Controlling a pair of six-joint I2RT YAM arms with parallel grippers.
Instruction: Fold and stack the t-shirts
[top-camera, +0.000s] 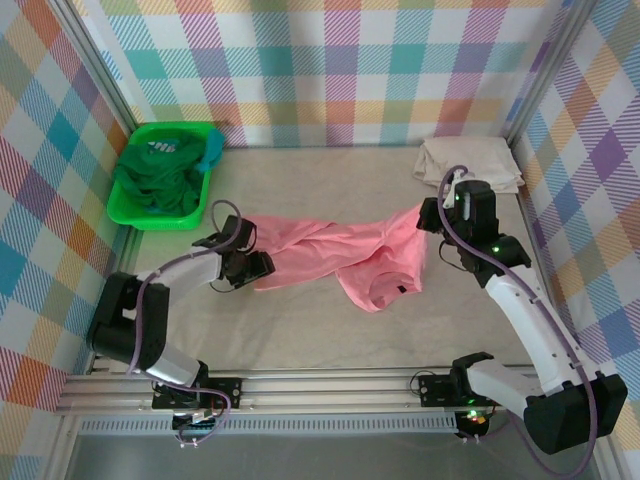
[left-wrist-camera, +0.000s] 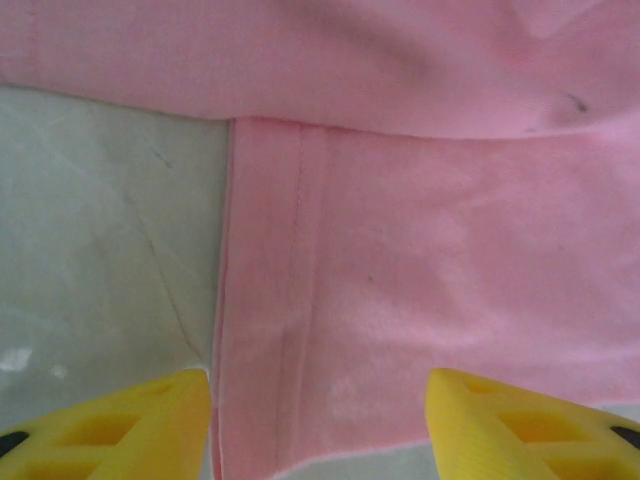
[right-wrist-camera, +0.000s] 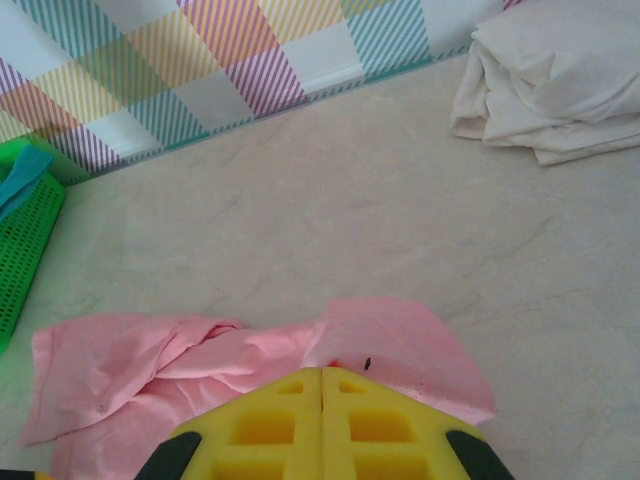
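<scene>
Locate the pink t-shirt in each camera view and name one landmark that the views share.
Top external: the pink t-shirt stretches across the middle of the picture.
Left wrist: the pink t-shirt covers the top and right, its hem beside bare table.
Right wrist: the pink t-shirt lies bunched along the bottom, from left to centre.
Shared landmark: the pale table under it.

Bright green plastic bin (top-camera: 150, 221) sitting in far-left corner of beige tabletop (top-camera: 320, 330); plaid walls (top-camera: 340, 70) enclosing the tabletop.
</scene>
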